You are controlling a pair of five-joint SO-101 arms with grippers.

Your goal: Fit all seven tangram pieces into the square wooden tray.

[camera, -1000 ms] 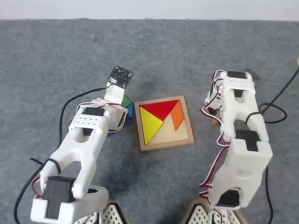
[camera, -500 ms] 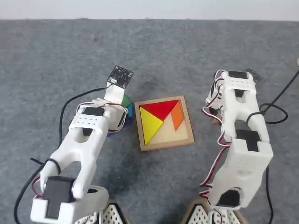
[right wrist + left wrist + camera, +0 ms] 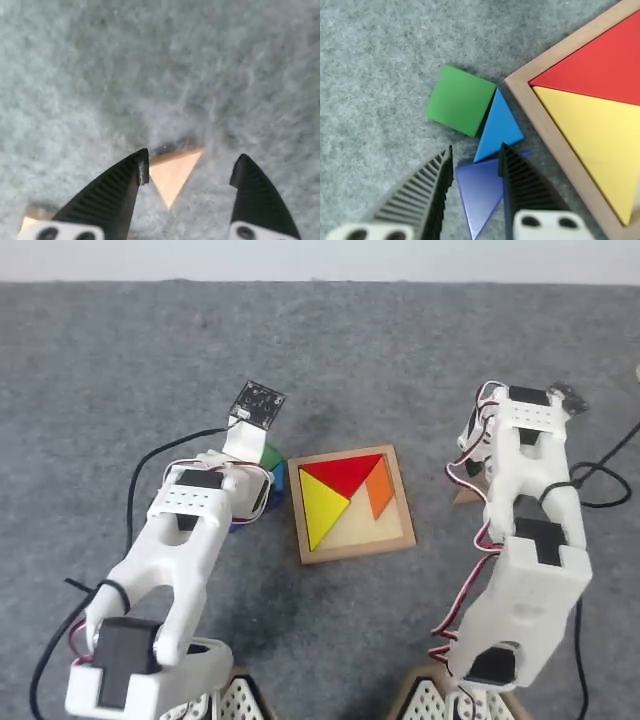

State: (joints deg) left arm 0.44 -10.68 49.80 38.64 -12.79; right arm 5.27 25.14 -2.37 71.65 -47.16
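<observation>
Right gripper (image 3: 193,168) gapes above tan triangle (image 3: 172,176)

Wooden tray (image 3: 375,530): one, at the centre of the high view.
Pieces inside the tray: three, namely one red triangle (image 3: 345,473), one yellow triangle (image 3: 320,508) and one orange parallelogram (image 3: 379,488).
Pieces on the bench left of the tray: three, namely one green square (image 3: 460,100), one light blue triangle (image 3: 498,125) and one darker blue triangle (image 3: 480,192).
Pieces on the bench right of the tray: one pale tan triangle (image 3: 172,175).
Triangles altogether: five.
Squares: one.
Parallelograms: one.
Pieces altogether: seven.
Arms: two, namely one left arm (image 3: 180,540) and one right arm (image 3: 525,520).
</observation>
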